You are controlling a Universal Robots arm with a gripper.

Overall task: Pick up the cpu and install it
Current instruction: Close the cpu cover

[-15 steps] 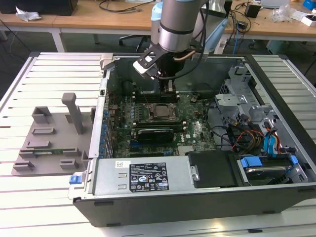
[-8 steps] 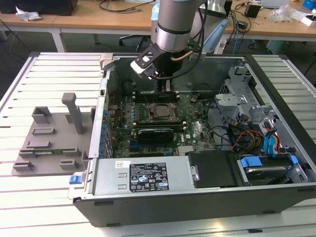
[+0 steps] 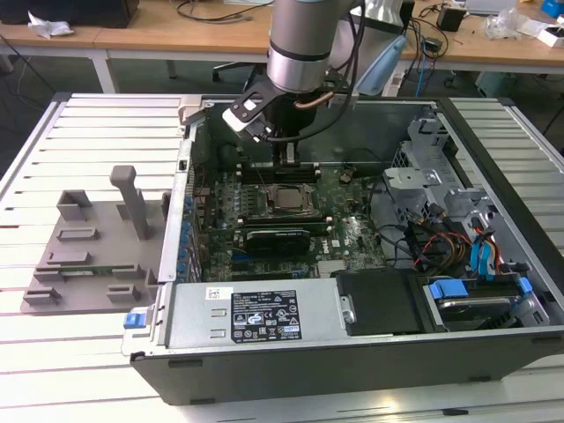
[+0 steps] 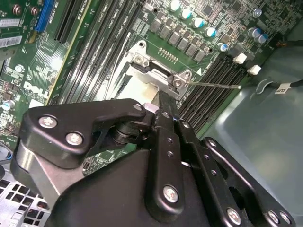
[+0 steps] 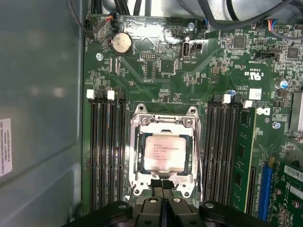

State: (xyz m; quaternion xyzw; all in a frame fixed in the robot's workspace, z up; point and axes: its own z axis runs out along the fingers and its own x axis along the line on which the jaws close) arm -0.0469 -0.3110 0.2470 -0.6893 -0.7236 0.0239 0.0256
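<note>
Starting at the exterior view's left, I see a grey fixture (image 3: 88, 256) on the slatted counter (image 3: 79, 123), then the open computer case (image 3: 352, 352). Inside it, the cpu (image 5: 164, 151) lies flat in the socket frame (image 5: 163, 115) on the motherboard (image 5: 189, 71), between two banks of memory slots (image 5: 106, 146). I judge the chip light, rigid and fragile. It is a thin plate with a smooth metal top, best taken by opposite edges and kept level, with the underside left untouched. My arm comes straight down into the case with the wrist vertical. The hand (image 5: 162, 181) hangs just over the frame's edge beside the chip, apart from it as far as I can tell. Its fingers (image 5: 166, 187) are pressed together with nothing between them. Further right sits the drive cage (image 3: 423, 150).
</note>
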